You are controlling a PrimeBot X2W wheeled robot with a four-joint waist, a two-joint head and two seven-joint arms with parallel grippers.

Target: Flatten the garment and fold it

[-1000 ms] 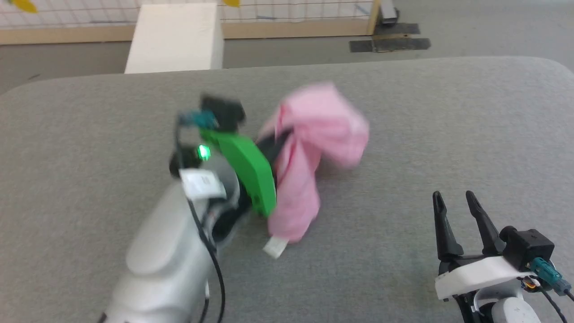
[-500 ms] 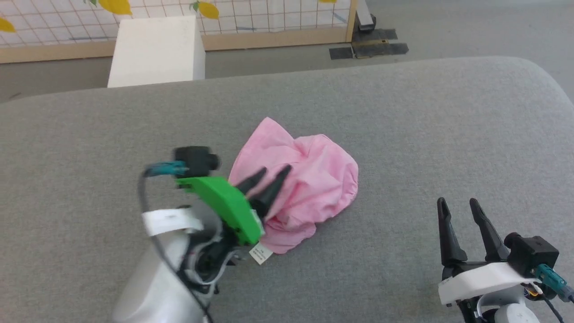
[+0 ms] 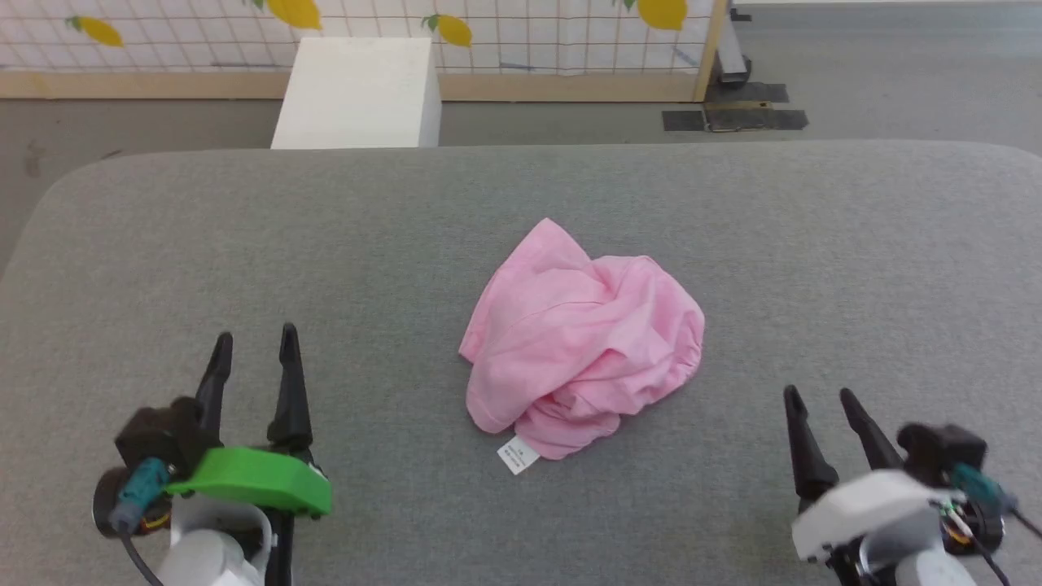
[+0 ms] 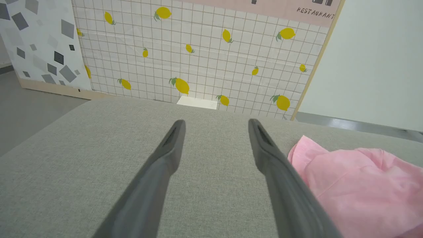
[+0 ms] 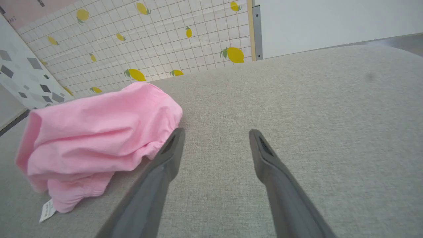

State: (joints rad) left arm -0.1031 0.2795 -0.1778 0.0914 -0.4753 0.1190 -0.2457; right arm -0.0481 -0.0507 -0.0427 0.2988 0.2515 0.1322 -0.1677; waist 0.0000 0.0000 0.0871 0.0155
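The garment (image 3: 582,342) is a light pink crumpled heap in the middle of the grey padded table (image 3: 855,244), its small white label (image 3: 518,454) sticking out at the near edge. It also lies at the right of the left wrist view (image 4: 357,185) and at the left of the right wrist view (image 5: 99,129). My left gripper (image 3: 254,344) rests at the lower left, open, nothing between its fingers, well left of the garment. My right gripper (image 3: 818,397) sits at the lower right, open and empty, a short way right of the cloth.
A white box (image 3: 358,81) stands on the floor beyond the table's far edge. Behind it runs a lemon-patterned tiled panel (image 3: 521,32) with a wooden base. Dark tape patches (image 3: 733,118) mark the floor at the back right.
My left gripper let go of the garment, which dropped into a heap on the table, and the arm drew back to the lower left. The head camera also shifted.
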